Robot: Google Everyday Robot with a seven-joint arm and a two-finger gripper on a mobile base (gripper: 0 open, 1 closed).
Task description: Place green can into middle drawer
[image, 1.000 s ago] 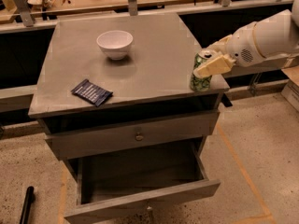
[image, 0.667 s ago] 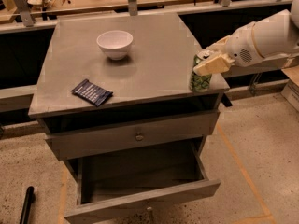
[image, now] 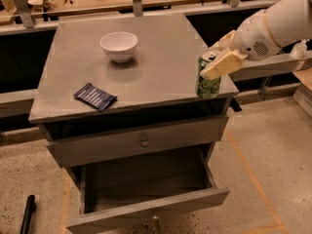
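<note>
- Flat dark blue packet (image: 95, 96): lies at 8 o'clock on the grey cabinet surface (image: 165, 67).
- Round white bowl (image: 119, 46): upright at 11 o'clock on the surface.
- Wide shallow grey middle drawer (image: 146, 179): pulled open at 6 o'clock, below the knobbed upper drawer front (image: 97, 147).
- Small mottled aluminium green can (image: 208, 86): upright at the surface's 4 o'clock corner.
- Tan two-finger gripper (image: 211, 61): at 3 o'clock, fingers (image: 222, 65) clamped on the can's upper part.

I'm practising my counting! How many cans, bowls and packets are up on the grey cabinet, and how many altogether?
Green can: 1, held in the gripper at the right front corner of the cabinet top
White bowl: 1
Dark blue packet: 1
Total: 3
</note>
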